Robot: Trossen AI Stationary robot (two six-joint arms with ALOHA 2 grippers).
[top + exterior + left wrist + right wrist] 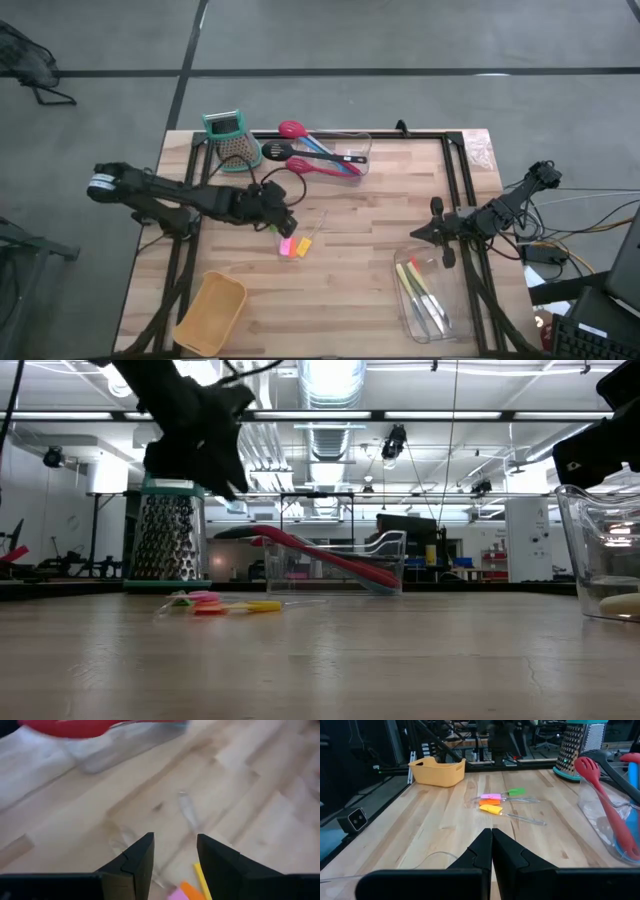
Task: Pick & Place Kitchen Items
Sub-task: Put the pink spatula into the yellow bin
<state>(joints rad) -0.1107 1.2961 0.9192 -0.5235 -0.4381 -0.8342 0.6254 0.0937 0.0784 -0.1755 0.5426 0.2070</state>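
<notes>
- Wooden table (pixel 350 270) fills the low view's foreground; everything below is placed against the cluster of small coloured pieces (pixel 293 246) near its middle.
- Left gripper (pixel 283 222) hovers just beside and above the cluster, fingers apart with nothing between them; the left wrist view shows the pieces right under the fingertips (pixel 142 852). Judged: lined up for a grab.
- Right gripper (pixel 420 236) waits well apart from the cluster, fingers pressed together, empty, beside the clear bin (pixel 428 295) holding yellow and green-handled tools (pixel 415 285) — likely sorted already.
- Far clear bin (pixel 340 152), beyond the cluster, holds the red spoon (pixel 322 168), pink spoon (pixel 293 130), blue spoon (pixel 335 158) and black ladle (pixel 277 151), handles leaning on its rim.
- Teal-topped grater (pixel 232 140) stands upright beside that bin.
- Tan bin (pixel 212 312) sits near the table's front edge, apparently holding nothing.
</notes>
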